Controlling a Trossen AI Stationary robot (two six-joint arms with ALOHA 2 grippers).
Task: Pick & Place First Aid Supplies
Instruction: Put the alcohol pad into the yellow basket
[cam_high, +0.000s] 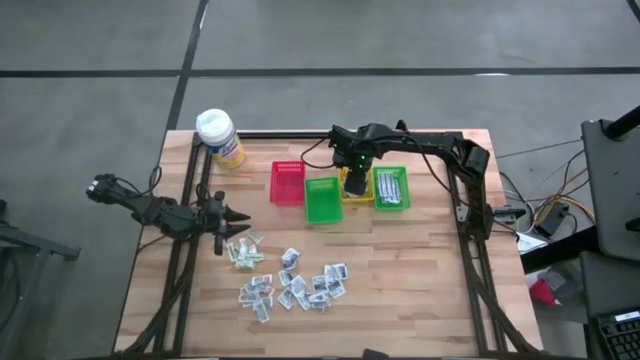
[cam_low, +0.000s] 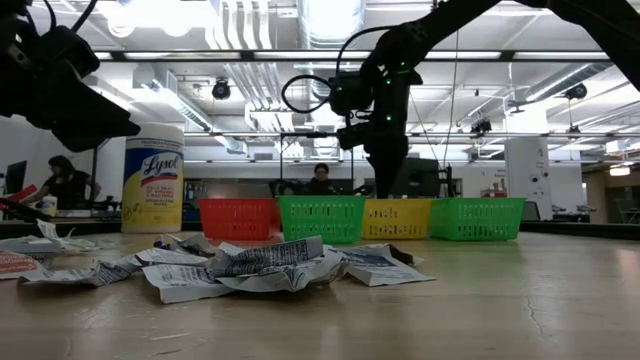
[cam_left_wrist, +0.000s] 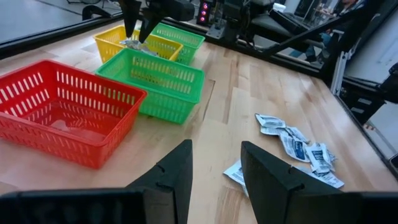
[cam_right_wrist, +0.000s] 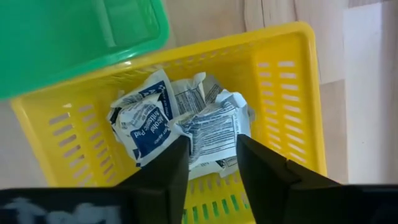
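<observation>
Several small white and blue first aid packets lie loose on the near part of the wooden table, and also show as packets in the low view. More packets lie flat in a heap on the floor of the yellow bin. My right gripper hangs open right above that bin, pointing down, with nothing between its fingers. My left gripper waits open at the table's left side, clear of the loose packets.
A red bin, a green bin and a second green bin with packets in it stand in a row beside the yellow one. A wipes canister stands at the far left corner. Bare wood shows right of the pile.
</observation>
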